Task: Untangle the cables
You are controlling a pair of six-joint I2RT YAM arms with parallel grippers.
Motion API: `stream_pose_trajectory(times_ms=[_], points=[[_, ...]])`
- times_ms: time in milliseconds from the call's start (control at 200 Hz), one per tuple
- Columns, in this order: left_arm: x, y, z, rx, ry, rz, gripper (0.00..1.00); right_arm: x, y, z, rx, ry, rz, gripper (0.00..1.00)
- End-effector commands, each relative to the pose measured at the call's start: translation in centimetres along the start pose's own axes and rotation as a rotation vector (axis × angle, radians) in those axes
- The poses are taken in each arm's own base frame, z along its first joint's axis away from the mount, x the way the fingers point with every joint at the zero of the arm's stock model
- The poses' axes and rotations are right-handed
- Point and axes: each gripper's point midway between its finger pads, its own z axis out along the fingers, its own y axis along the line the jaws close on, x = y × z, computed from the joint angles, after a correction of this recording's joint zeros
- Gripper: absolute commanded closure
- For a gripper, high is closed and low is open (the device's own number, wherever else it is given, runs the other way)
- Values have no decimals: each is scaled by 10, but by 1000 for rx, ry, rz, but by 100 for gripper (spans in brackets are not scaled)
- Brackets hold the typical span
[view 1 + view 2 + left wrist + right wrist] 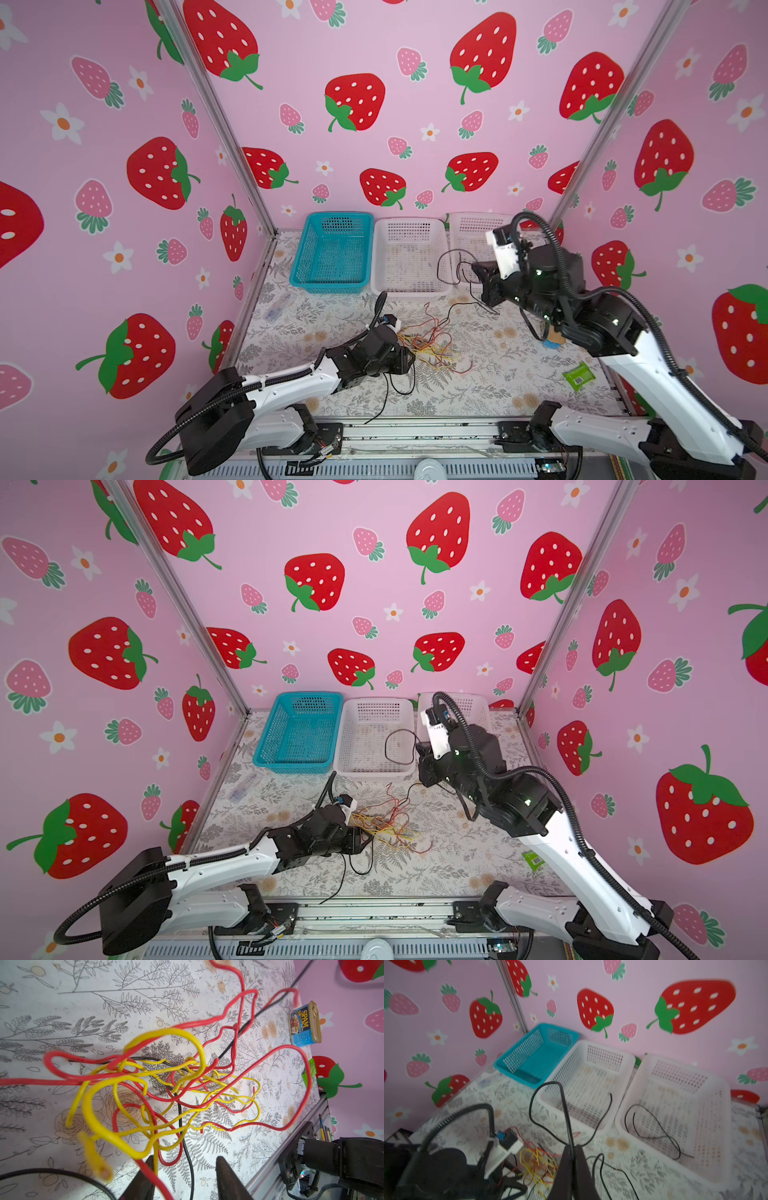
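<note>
We see the right gripper (572,1147) clamped on a looping black cable (550,1082); the left gripper (185,1157) has jaws apart before tangled red and yellow cables (187,1076).

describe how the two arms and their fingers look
Both the left arm and right arm have glossy white shell links joined by chunky black joint housings. A ribbed black hose loops along each one. Small green lights glow on the right arm's black joints. The fingers are dark, tapered wedges.
</note>
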Motion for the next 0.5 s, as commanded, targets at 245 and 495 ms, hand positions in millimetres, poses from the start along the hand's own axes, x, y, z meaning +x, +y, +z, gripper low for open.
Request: stream_pose_trajectory(times_ms=[245, 495], points=[[-11, -9, -11, 21, -35, 9, 100, 109, -14, 41, 11, 91, 175, 100], [-8, -6, -18, 20, -34, 12, 100, 165, -51, 79, 55, 194, 258, 100]])
